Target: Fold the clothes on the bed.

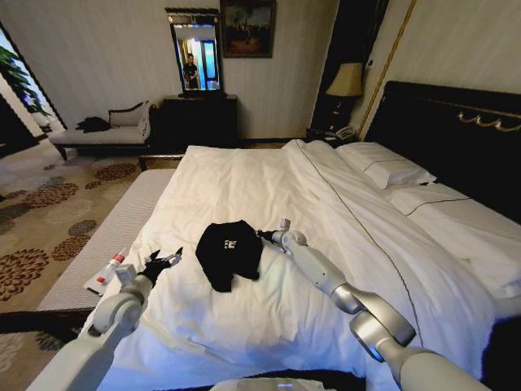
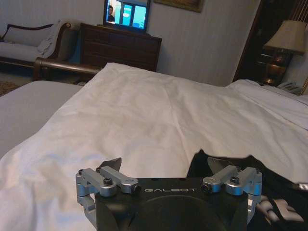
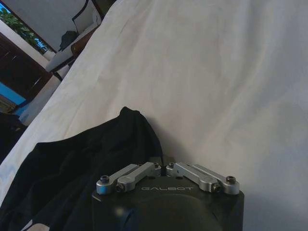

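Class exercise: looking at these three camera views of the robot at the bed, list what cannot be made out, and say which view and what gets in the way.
- Right hand, right wrist view: its fingertips are hidden behind its own body, at the T-shirt edge.
- T-shirt lettering, head view: too small and crumpled to read.
- T-shirt, left wrist view: cut off by the picture's edge and the left hand.
- Bed, head view: the near corner of its foot end is hidden by the left arm.

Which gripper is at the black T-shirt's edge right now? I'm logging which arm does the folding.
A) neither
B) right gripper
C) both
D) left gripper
B: the right gripper sits shut at the edge of the black T-shirt, while the left gripper hangs open beside it, apart from the fabric.
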